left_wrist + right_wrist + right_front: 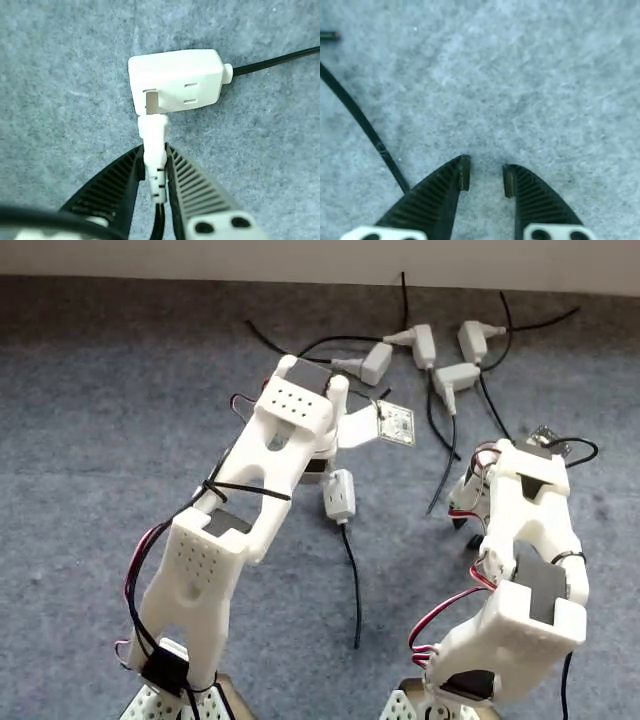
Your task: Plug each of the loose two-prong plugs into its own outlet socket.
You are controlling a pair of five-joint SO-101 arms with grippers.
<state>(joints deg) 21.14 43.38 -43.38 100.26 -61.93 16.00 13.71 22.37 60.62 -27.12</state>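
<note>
My left gripper (154,152) is shut on a white two-prong plug (154,142) whose black cord runs back between the fingers. The plug's prongs meet the face of a white outlet block (175,80) lying on the grey carpet; one metal prong (150,101) shows at a slot, and a second pair of slots beside it is free. In the high view this outlet block (340,494) lies just past my left arm (290,430). My right gripper (486,177) hangs open over bare carpet, nothing between its fingers, with a black cord (360,120) beside it.
Several white plugs and outlet blocks with black cords lie at the back of the carpet, such as one pair (375,362) and another (455,375). A black cord (352,580) trails from the near outlet block toward the front. My right arm (530,500) stands at the right.
</note>
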